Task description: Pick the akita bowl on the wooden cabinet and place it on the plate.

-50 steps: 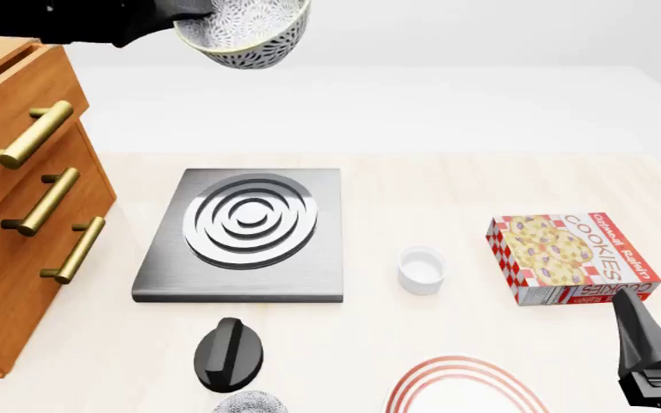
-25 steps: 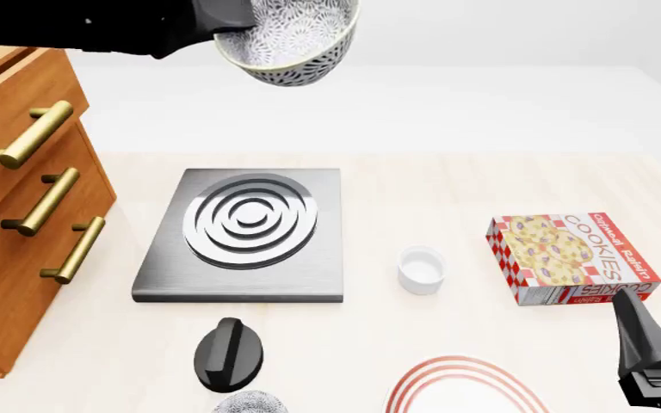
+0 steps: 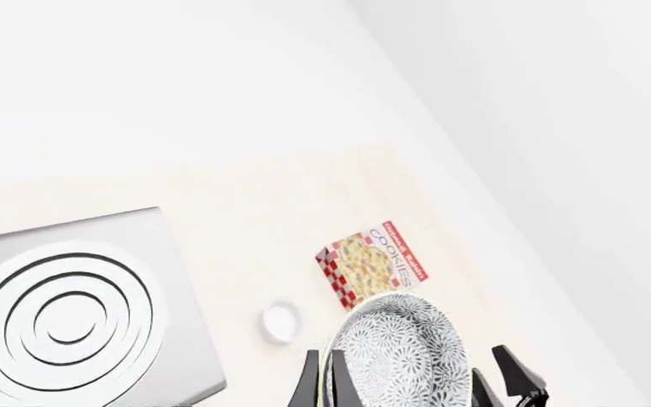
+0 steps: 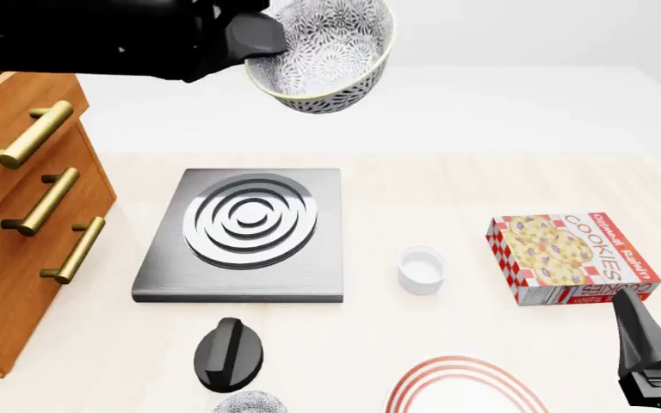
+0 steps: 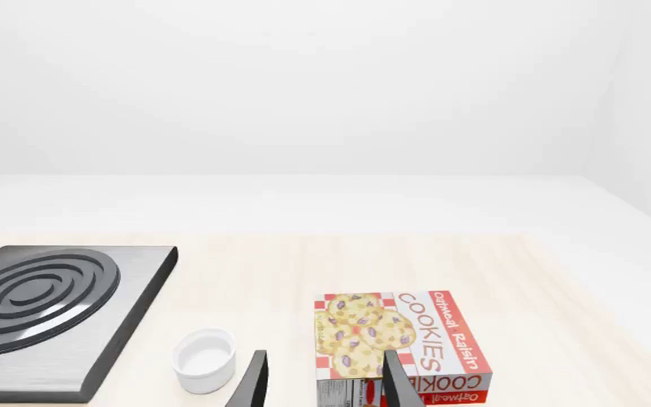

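Observation:
The akita bowl [image 4: 324,60], dark with a white lacy pattern, hangs tilted high in the air above the far side of the stove. My left gripper [image 4: 256,34] is shut on its rim. In the left wrist view the bowl [image 3: 399,356] fills the space by the left gripper [image 3: 325,386]. The wooden cabinet [image 4: 21,215] stands at the left, with the bowl clear of it to the right. The plate [image 4: 463,387] with red rings lies at the near edge, partly cut off. My right gripper [image 4: 652,361] rests low at the near right, open and empty [image 5: 323,386].
A grey square stove [image 4: 244,228] sits mid-table. A small white cup [image 4: 420,268] and a cookie box [image 4: 571,256] lie to its right. A black rounded object [image 4: 230,353] and a patterned round item [image 4: 250,403] lie near the front edge, left of the plate.
My left arm has carried the bowl to the right and slightly lower, farther from the cabinet. The right arm has not moved.

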Robot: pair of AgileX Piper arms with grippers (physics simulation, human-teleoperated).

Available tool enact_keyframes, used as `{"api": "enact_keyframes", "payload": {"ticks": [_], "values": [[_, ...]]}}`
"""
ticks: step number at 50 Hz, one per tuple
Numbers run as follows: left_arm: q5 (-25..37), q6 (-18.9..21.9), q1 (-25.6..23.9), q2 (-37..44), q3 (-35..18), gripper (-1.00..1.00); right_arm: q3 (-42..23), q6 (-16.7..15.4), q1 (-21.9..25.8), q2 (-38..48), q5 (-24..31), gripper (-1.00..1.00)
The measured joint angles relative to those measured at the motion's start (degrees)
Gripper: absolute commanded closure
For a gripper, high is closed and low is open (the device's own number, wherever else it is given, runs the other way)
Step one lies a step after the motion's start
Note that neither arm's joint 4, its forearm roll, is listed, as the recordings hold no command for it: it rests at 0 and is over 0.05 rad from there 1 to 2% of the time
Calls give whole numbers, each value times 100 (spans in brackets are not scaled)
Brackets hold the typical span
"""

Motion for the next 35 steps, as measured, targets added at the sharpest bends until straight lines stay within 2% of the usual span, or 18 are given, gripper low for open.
{"api": "enact_keyframes", "payload": {"ticks": [35], "values": [[-163, -6, -461, 95, 319, 100, 0, 0, 0, 0, 0, -100]]}}
